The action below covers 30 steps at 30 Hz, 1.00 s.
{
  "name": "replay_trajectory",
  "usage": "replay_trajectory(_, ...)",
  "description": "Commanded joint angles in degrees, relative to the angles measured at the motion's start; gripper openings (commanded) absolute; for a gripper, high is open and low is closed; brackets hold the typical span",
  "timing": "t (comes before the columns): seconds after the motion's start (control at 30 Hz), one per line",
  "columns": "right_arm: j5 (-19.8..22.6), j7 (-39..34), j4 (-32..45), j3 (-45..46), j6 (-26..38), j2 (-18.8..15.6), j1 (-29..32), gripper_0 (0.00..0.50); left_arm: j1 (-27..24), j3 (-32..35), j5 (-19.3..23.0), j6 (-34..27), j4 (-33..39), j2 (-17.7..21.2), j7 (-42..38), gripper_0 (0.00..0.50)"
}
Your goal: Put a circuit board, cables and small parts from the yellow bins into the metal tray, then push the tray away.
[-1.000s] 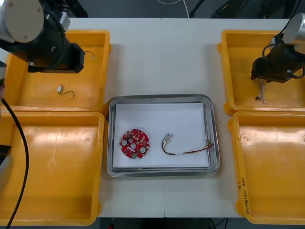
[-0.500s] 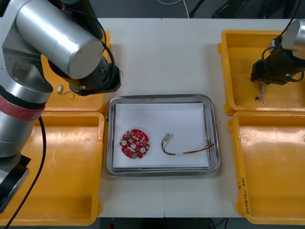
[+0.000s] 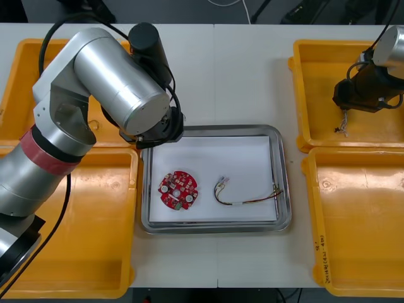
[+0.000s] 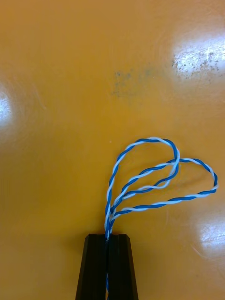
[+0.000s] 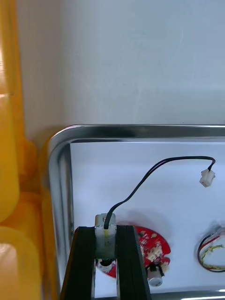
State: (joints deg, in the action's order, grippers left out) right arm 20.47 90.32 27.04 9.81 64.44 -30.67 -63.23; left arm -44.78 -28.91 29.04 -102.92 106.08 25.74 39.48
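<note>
My left gripper (image 5: 105,232) is shut on the white plug of a black cable (image 5: 154,168). It hangs over the back-left corner of the metal tray (image 3: 211,129), whose rim (image 5: 61,154) curves beside the fingers. The cable arcs over the white tray floor to a second white plug (image 5: 206,177). A round red circuit board (image 3: 178,188) and a red and yellow cable (image 3: 243,197) lie in the tray. My right gripper (image 3: 346,108) is in the back right yellow bin (image 3: 315,82), shut on a twisted blue and white cable (image 4: 159,178) whose loops spread over the bin floor.
The bulky left arm (image 3: 113,88) covers much of the back left bin (image 3: 25,120) and the tray's corner. The front left bin (image 3: 69,221) and front right bin (image 3: 360,221) flank the tray. Bare table lies beyond the tray.
The left arm swung from the back left bin to the tray's corner, carrying the black cable. The right gripper closed on the blue and white cable.
</note>
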Motion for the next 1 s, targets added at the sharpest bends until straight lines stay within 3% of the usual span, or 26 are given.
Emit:
replay_trajectory(0.03,-0.3,1.9,3.2,1.1,0.0,0.3,1.2,0.000,0.7,-3.2,0.2,4.7,-3.1,-0.8,-4.5,0.000)
replay_trajectory(0.47,-3.1,1.3,24.5,5.7,25.6,-1.9,1.3,0.000,4.9,-7.3,-0.1,13.4,-4.7,2.6,-4.6,0.000)
replay_trajectory(0.73,-3.4,1.4,34.3,6.5,37.7,-2.6,1.7,0.000,5.6,-7.5,-0.5,14.1,-4.7,3.2,-4.4,0.000)
replay_trajectory(0.9,-2.2,1.8,42.7,6.5,44.9,-2.6,3.8,0.000,5.6,-7.5,-1.0,14.1,-4.7,3.2,-4.2,0.000)
replay_trajectory(1.0,0.8,1.9,47.2,5.9,45.6,-2.8,5.5,0.000,5.8,-7.5,-1.1,14.2,-4.7,3.2,-4.1,0.000)
